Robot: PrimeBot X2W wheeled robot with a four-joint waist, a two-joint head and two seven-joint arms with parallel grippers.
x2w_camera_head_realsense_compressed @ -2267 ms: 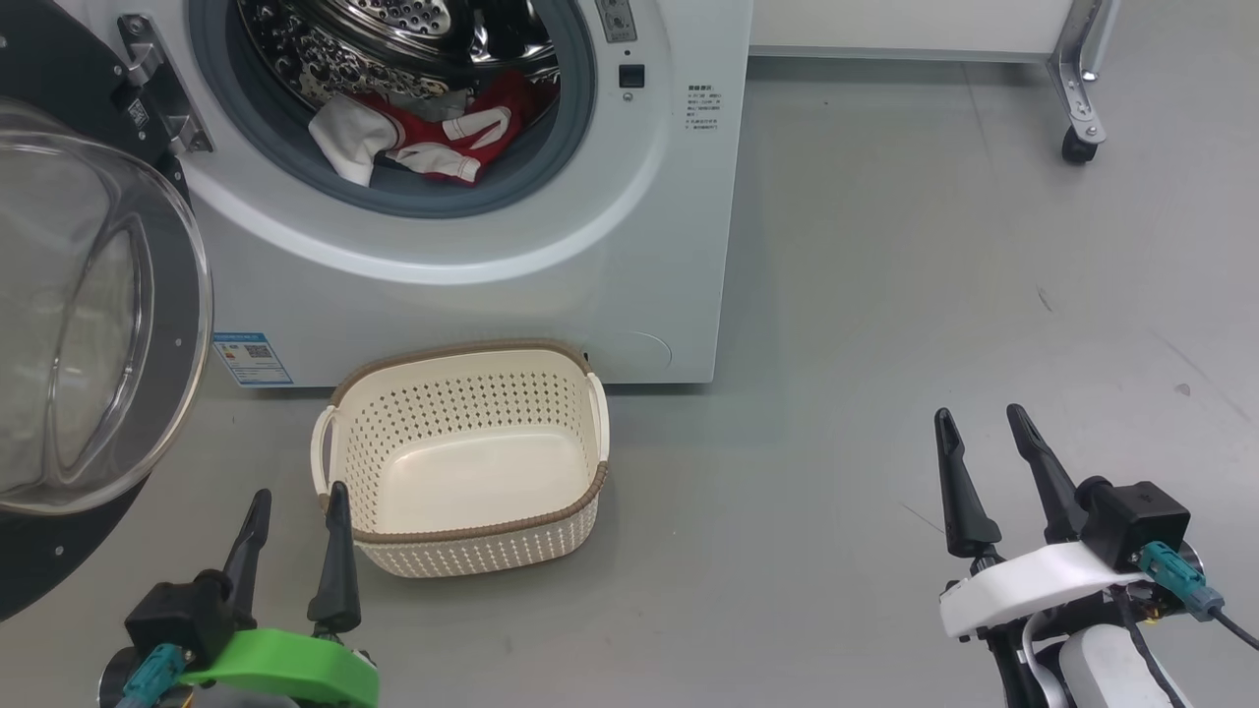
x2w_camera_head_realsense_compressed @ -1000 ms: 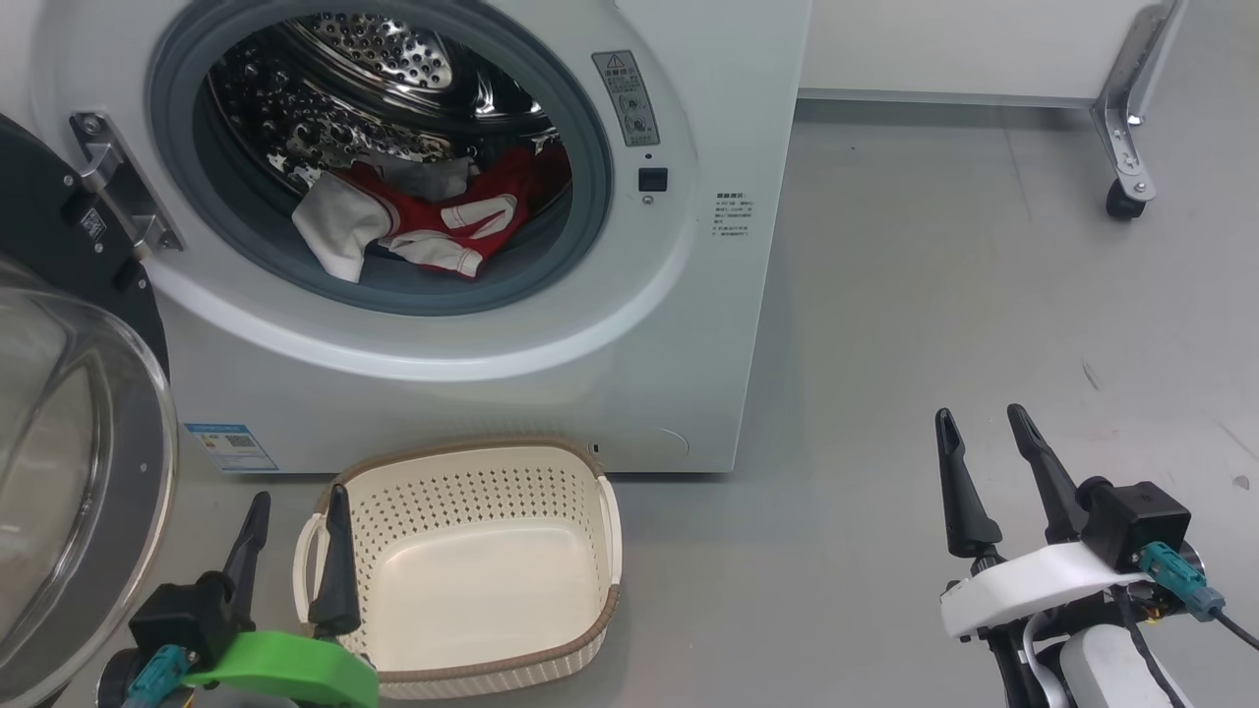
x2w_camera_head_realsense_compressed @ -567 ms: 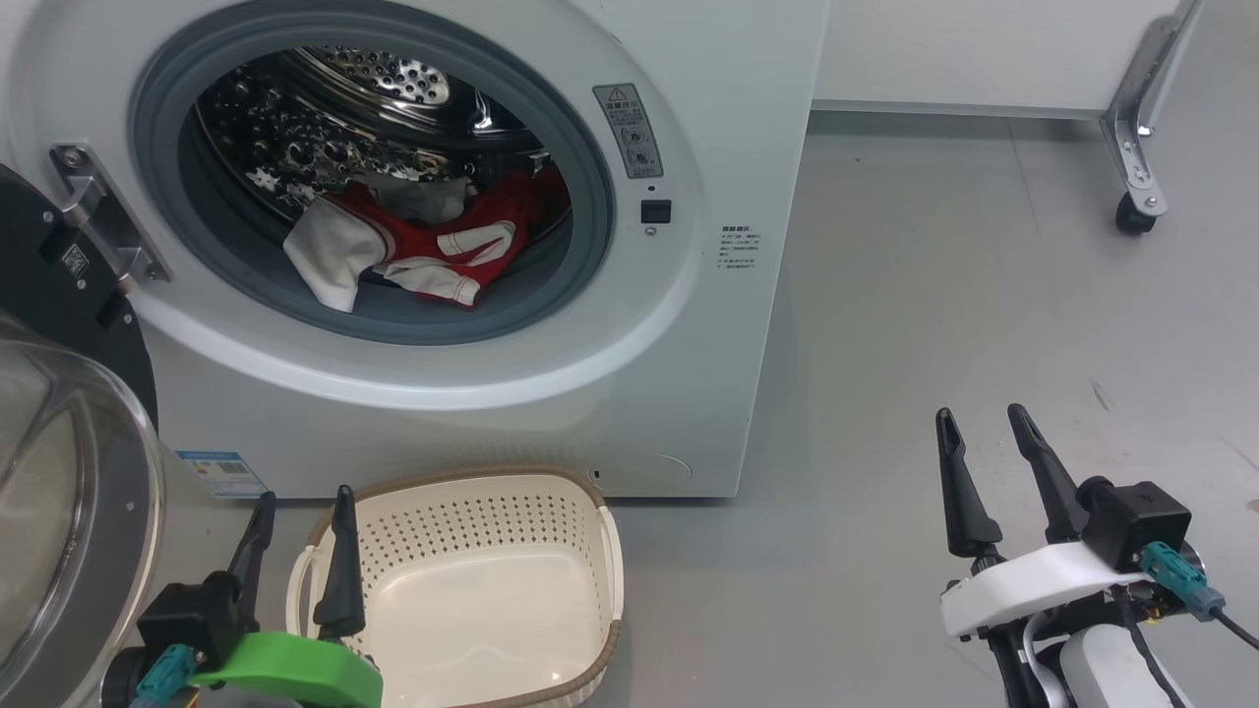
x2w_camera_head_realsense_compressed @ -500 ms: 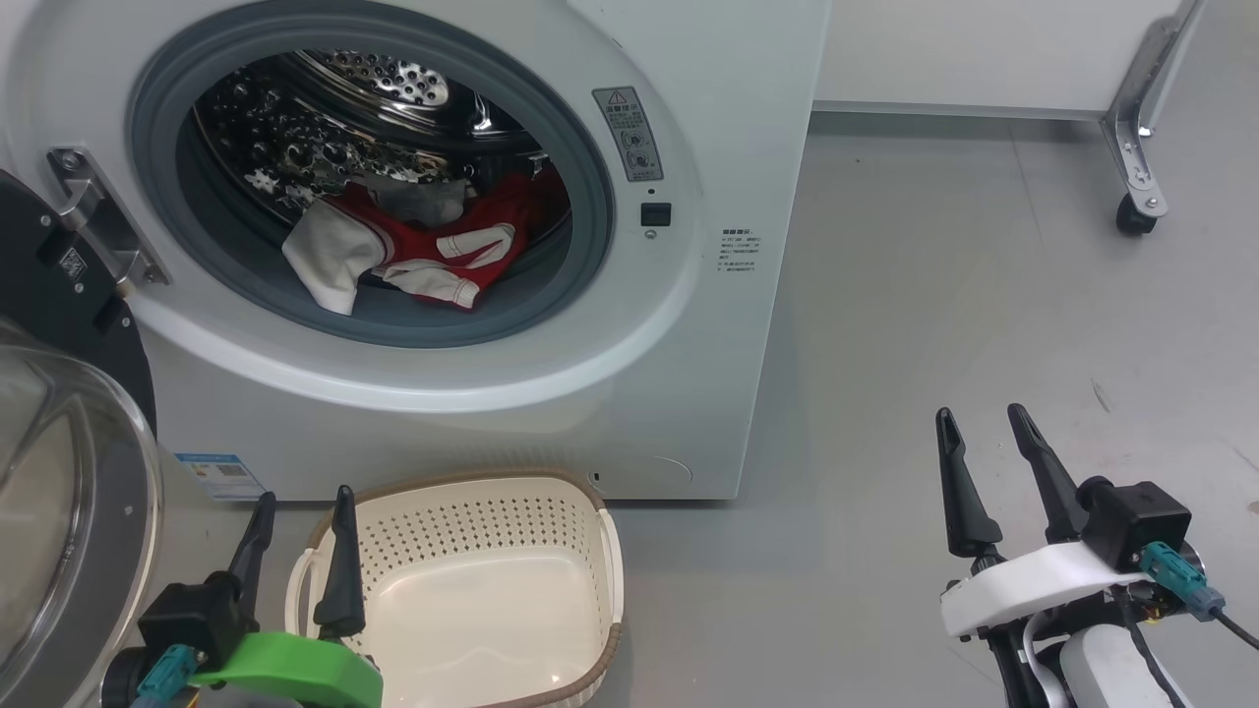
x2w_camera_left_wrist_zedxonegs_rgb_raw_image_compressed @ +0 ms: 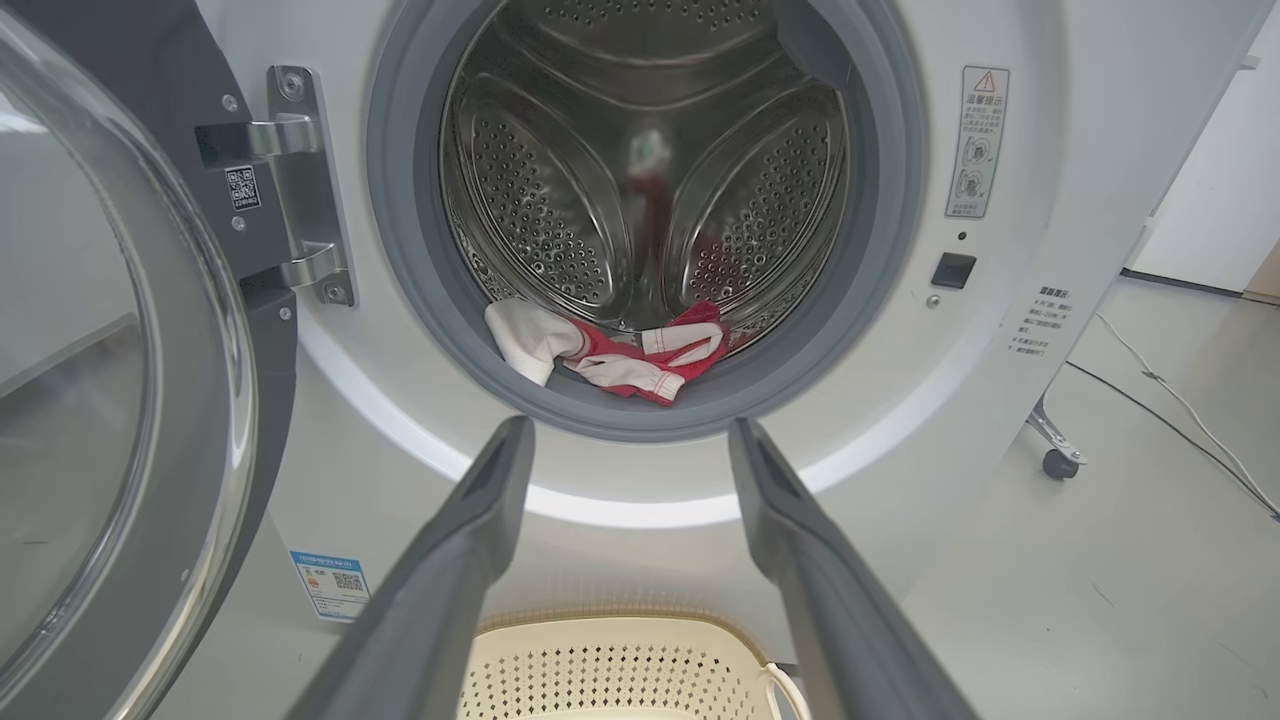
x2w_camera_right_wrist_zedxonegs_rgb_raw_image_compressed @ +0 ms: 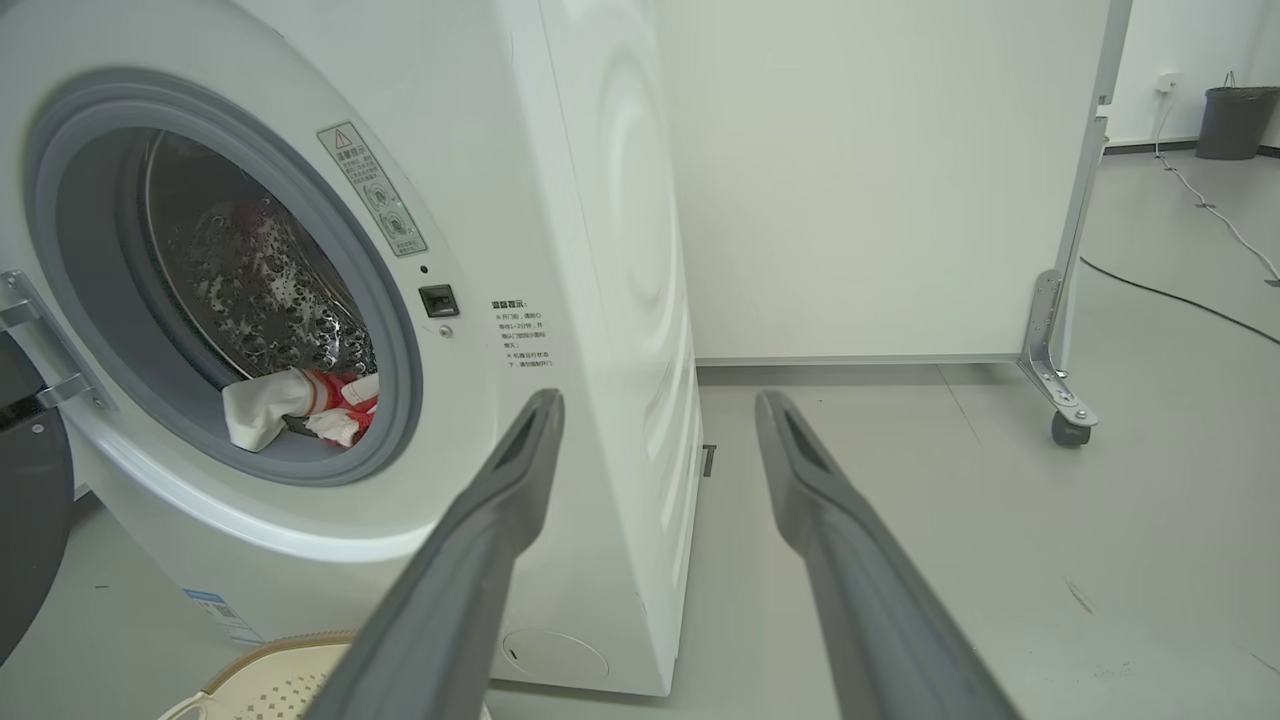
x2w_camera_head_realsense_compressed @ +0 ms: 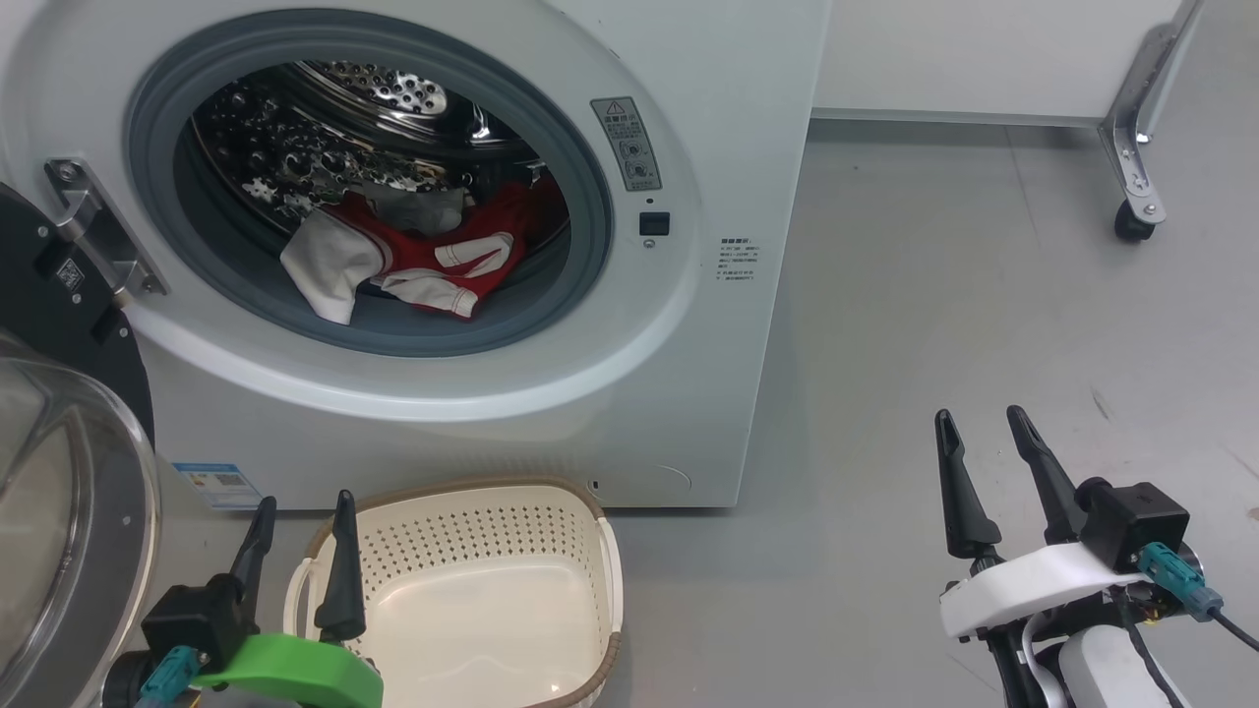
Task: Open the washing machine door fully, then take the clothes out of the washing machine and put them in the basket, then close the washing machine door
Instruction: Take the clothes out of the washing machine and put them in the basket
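The washing machine door stands wide open on our left, so the way in is free; the clothes lie low at the front inside the washing machine, easy to reach; the basket sits right below, we think to catch them; our left gripper hangs by its rim and our right gripper is well off to the right, both with 2 fingers apart, holding nothing; the door bulges near our left arm and could get in the way; a wheeled leg stands far off.
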